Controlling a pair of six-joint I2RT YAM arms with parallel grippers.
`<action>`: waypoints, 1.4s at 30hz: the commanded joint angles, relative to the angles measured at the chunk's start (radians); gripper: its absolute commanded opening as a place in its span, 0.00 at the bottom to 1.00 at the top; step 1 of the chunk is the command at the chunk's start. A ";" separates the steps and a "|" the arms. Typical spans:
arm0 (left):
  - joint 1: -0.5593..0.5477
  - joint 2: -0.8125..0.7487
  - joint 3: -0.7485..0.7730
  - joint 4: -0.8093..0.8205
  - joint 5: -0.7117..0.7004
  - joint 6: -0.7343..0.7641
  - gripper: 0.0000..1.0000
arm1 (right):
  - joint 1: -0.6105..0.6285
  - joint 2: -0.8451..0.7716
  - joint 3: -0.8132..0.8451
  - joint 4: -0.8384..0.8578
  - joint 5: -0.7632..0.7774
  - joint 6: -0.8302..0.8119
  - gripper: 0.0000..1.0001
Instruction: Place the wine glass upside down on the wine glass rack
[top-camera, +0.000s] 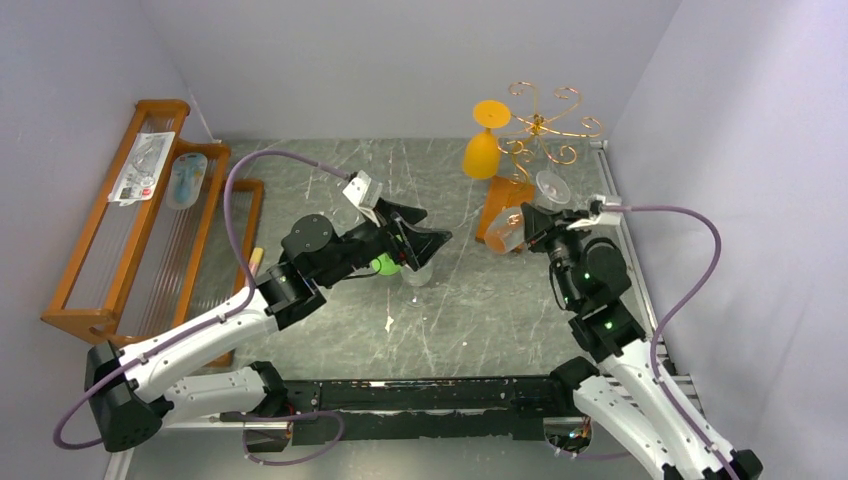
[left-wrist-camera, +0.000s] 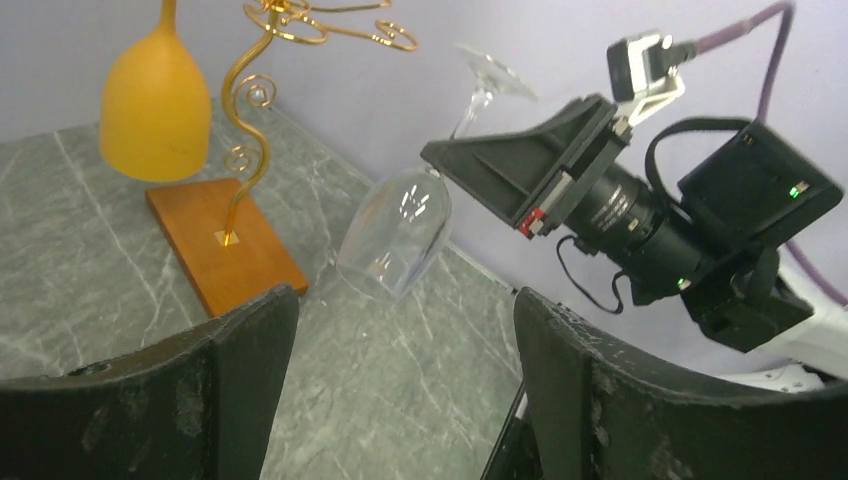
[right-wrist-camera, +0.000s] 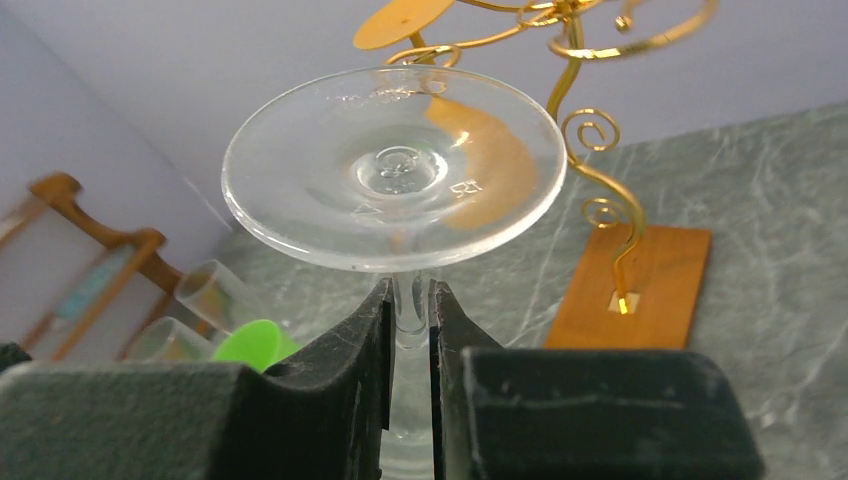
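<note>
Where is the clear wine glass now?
Top view, right side: the clear wine glass is tilted, bowl down, its stem in the jaws of the right gripper, beside the gold rack.

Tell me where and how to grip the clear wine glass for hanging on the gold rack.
Grip its thin stem just below the foot, from the side. The wide foot and bowl block slipping either way; the right end effector is shut there, the wine glass held foot-up.

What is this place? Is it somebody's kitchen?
Probably not: it looks like a robot test booth. Plain walls box in one grey table, and the left arm and right arm are bolted at its edge, trailing purple cables.
</note>
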 joint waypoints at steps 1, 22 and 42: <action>-0.007 0.023 0.045 -0.097 0.011 0.039 0.83 | -0.012 0.095 0.097 0.067 -0.051 -0.206 0.00; -0.007 0.076 0.133 -0.231 -0.034 0.062 0.83 | -0.262 0.489 0.334 0.091 -0.393 -0.212 0.00; -0.007 0.107 0.159 -0.260 -0.039 0.062 0.82 | -0.284 0.698 0.491 -0.012 -0.437 -0.201 0.00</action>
